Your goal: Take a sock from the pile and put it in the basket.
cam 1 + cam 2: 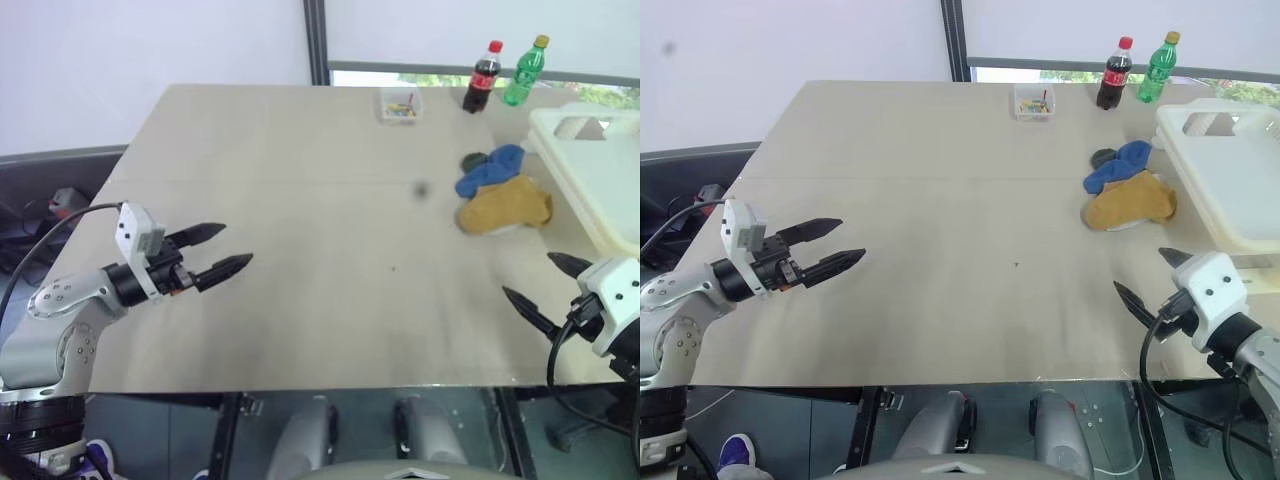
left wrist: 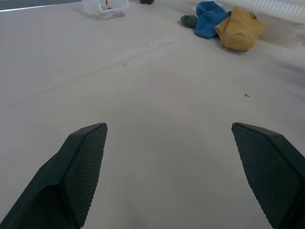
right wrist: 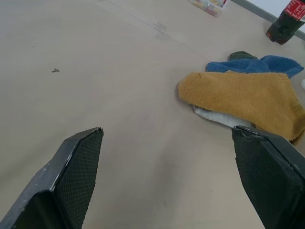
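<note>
The left gripper (image 1: pixel 222 250) is held above the near left part of the table (image 1: pixel 300 200), its two black fingers spread wide with nothing between them, pointing toward the table's middle. The right gripper (image 1: pixel 1152 278) is held at the near right edge of the table, its fingers likewise spread wide and empty, angled toward the sock pile. In the right wrist view the bare tabletop is seen between the fingers (image 3: pixel 76 176), with the pile just beyond them. The pile (image 1: pixel 503 194) lies on the right half of the table, beside the basket: a mustard yellow sock (image 3: pixel 245 98) is on top at the near side, a grey sock (image 3: pixel 214 116) is partly covered beneath it, a bright blue sock (image 1: pixel 492 168) lies behind it, and a dark green sock (image 1: pixel 473 161) is tucked at the far end of the blue one. The cream-white basket (image 1: pixel 1230 170) stands at the right edge of the table, just beside the pile. At the far edge a small clear box (image 1: pixel 399 104) with small coloured items, a cola bottle (image 1: pixel 483 77) and a green bottle (image 1: pixel 525 71) are noted, well apart from both grippers.
</note>
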{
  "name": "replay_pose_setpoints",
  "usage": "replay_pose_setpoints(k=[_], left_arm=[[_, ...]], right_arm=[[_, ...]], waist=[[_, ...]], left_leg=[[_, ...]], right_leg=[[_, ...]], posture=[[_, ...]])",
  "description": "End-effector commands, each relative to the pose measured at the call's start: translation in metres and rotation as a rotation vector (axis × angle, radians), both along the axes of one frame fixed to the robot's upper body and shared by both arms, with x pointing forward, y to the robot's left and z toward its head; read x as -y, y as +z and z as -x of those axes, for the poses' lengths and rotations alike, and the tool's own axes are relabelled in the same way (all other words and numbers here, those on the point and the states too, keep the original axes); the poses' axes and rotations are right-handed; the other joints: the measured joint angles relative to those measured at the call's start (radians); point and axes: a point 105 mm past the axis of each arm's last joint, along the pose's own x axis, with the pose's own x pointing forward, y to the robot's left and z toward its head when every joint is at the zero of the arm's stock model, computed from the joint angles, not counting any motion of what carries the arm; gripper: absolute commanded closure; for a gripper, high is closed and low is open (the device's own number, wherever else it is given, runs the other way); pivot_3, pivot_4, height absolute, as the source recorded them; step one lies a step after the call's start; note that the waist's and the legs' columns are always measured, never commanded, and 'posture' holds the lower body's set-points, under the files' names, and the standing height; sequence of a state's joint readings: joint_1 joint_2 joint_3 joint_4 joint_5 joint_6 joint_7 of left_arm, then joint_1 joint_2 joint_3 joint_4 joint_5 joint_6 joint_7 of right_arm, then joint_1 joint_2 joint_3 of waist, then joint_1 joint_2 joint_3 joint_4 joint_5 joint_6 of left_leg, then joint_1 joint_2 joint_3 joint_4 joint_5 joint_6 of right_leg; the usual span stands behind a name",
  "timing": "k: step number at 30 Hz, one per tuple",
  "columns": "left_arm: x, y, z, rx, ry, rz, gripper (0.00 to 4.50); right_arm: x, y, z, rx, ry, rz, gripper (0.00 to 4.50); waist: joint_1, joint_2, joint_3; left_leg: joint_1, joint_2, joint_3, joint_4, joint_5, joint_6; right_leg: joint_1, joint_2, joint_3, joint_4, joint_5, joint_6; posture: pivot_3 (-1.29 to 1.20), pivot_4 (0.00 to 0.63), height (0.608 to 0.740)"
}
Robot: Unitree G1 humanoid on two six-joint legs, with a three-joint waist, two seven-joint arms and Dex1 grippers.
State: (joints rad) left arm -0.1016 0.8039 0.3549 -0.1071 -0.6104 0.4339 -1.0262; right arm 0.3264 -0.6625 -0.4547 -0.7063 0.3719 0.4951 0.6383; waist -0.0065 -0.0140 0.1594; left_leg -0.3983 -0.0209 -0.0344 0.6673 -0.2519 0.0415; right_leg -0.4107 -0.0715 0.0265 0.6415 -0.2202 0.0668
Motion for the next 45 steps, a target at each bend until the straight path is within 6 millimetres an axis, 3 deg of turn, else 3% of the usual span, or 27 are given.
replay_pose_setpoints(k=[1,7,13,17,23,32,35,39,40,45], left_arm=[[0.009,0.012,0.002,0.046,-0.039,-0.007,0.02],[0.027,0.015,0.005,0.064,-0.091,0.007,0.02],[0.048,0.016,0.015,0.068,-0.199,0.034,0.02],[0.069,0.016,0.019,0.078,-0.288,0.057,0.0],[0.094,0.015,0.021,0.109,-0.342,0.096,0.0],[0.091,0.015,0.026,0.113,-0.31,0.098,0.0],[0.092,0.016,0.026,0.117,-0.308,0.102,0.0],[0.091,0.016,0.025,0.118,-0.303,0.104,0.0],[0.091,0.015,0.025,0.117,-0.302,0.104,0.0],[0.091,0.014,0.025,0.112,-0.299,0.105,0.0]], right_arm=[[0.002,0.012,-0.002,0.044,-0.026,0.04,0.04],[0.0,0.009,-0.023,0.037,-0.07,0.081,0.04],[-0.016,0.003,-0.063,0.063,-0.053,0.085,0.04],[-0.024,-0.01,-0.096,0.067,-0.059,0.133,1.64],[-0.028,-0.02,-0.137,0.105,-0.074,0.204,1.64],[-0.025,-0.024,-0.156,0.127,-0.098,0.223,1.64],[-0.027,-0.024,-0.157,0.133,-0.093,0.218,2.55],[-0.032,-0.02,-0.157,0.145,-0.079,0.205,4.23],[-0.033,-0.018,-0.157,0.148,-0.075,0.202,4.46],[-0.044,-0.012,-0.153,0.154,-0.04,0.177,4.46]], waist=[[0.0,0.0,0.0],[-0.002,-0.001,0.001],[-0.007,-0.002,0.002],[-0.005,-0.001,0.003],[-0.004,-0.001,0.004],[-0.008,0.0,0.005],[-0.007,0.0,0.005],[-0.009,0.001,0.005],[-0.009,0.001,0.005],[-0.009,0.001,0.005]], left_leg=[[0.0,0.0,0.0,0.0,0.0,0.0],[0.0,0.0,0.0,0.0,0.0,0.0],[0.0,0.0,0.002,0.0,0.0,0.0],[0.0,0.0,0.001,0.0,0.0,0.0],[-0.001,-0.002,0.0,0.0,0.0,0.0],[-0.001,-0.002,0.001,-0.001,0.0,0.0],[-0.001,-0.002,0.001,-0.001,0.0,0.0],[-0.001,-0.002,0.001,-0.001,0.0,0.0],[-0.001,-0.002,0.001,-0.001,0.0,0.0],[-0.001,-0.002,0.001,-0.001,0.0,0.0]], right_leg=[[0.0,0.0,0.0,0.0,0.0,0.0],[0.0,0.0,0.0,0.0,0.0,0.0],[0.0,0.0,0.001,0.0,0.0,0.0],[0.0,0.001,0.001,0.0,0.0,0.0],[-0.001,0.0,0.0,0.0,0.002,0.003],[-0.001,0.001,0.001,0.0,0.003,0.004],[-0.001,0.001,0.001,0.0,0.003,0.004],[-0.001,0.001,0.001,0.0,0.003,0.004],[-0.001,0.001,0.001,0.0,0.003,0.004],[-0.001,0.001,0.001,0.0,0.003,0.004]], posture=[[0.0,0.15,0.74],[0.0,0.15,0.74],[0.0,0.15,0.74],[0.0,0.15,0.74],[0.0,0.15,0.74],[0.0,0.15,0.74],[0.0,0.15,0.74],[0.0,0.15,0.74],[0.0,0.15,0.74],[0.0,0.15,0.74]])
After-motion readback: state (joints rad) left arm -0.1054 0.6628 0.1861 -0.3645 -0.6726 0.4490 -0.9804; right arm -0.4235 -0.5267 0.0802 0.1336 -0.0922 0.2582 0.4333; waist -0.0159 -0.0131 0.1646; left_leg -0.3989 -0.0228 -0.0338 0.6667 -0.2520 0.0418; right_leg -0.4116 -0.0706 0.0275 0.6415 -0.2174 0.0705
